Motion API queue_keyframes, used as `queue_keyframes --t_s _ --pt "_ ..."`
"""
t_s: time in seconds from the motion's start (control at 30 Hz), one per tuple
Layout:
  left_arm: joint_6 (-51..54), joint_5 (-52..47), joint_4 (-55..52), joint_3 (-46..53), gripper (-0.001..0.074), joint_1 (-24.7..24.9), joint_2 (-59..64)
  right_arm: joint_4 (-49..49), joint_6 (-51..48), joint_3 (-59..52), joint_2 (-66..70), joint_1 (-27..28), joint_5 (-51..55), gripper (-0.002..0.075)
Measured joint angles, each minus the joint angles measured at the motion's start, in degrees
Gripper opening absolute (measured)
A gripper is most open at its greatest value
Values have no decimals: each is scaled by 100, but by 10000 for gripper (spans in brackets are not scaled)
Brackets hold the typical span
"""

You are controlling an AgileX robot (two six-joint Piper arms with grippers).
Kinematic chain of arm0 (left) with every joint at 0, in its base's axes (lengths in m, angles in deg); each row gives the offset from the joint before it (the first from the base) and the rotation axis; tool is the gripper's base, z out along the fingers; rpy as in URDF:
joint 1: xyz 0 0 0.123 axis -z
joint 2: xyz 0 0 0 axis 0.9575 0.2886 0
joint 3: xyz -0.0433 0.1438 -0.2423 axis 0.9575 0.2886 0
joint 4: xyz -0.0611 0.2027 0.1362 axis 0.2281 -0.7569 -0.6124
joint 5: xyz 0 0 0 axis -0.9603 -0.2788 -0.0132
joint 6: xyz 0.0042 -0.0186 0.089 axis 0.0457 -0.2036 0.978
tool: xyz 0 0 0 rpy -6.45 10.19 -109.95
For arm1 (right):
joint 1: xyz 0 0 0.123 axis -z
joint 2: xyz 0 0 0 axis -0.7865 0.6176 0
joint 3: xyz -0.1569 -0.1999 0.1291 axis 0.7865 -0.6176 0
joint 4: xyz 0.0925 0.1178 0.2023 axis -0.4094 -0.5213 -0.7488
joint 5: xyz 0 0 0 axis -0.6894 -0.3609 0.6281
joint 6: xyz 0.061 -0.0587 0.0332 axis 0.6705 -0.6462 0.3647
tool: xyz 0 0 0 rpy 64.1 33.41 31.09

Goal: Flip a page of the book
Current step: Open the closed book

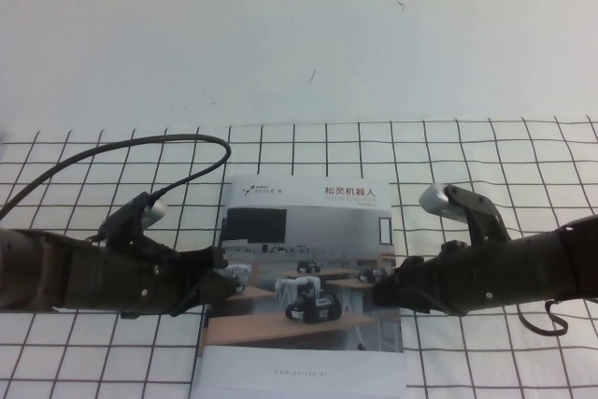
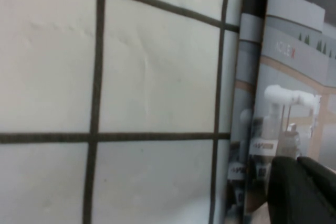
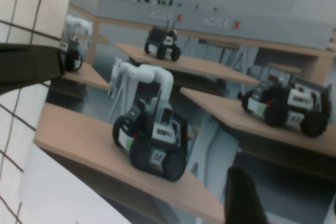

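Because the right gripper [image 1: 381,289] is hanging at the book's [image 1: 304,282] right edge with jaws spread wide and nothing held, it risks sliding across the glossy page [image 1: 308,231] or catching several leaves. The left gripper [image 1: 222,270] is resting at the left edge, fingers unreadable. The closed book is lying flat on the gridded table [image 1: 486,156]; a cable [image 1: 140,151] is looping clear.

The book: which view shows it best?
The high view: the whole closed book lies flat between the left gripper and the open right gripper. The right wrist view shows mostly its cover photo; the left wrist view catches just one edge.
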Motion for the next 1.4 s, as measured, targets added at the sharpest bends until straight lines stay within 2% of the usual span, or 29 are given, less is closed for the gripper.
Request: queue_keyframes --t_s 0.3,1.1,1.4 --pt "0 -22 0 0 -3 0 0 -280 -416 0 56 51 356 366" --pt "14 -22 0 0 -3 0 0 -346 -416 71 -563 18 1678 366" --pt "14 -22 2 0 -3 0 0 -346 -416 71 -578 -7 1843 366"
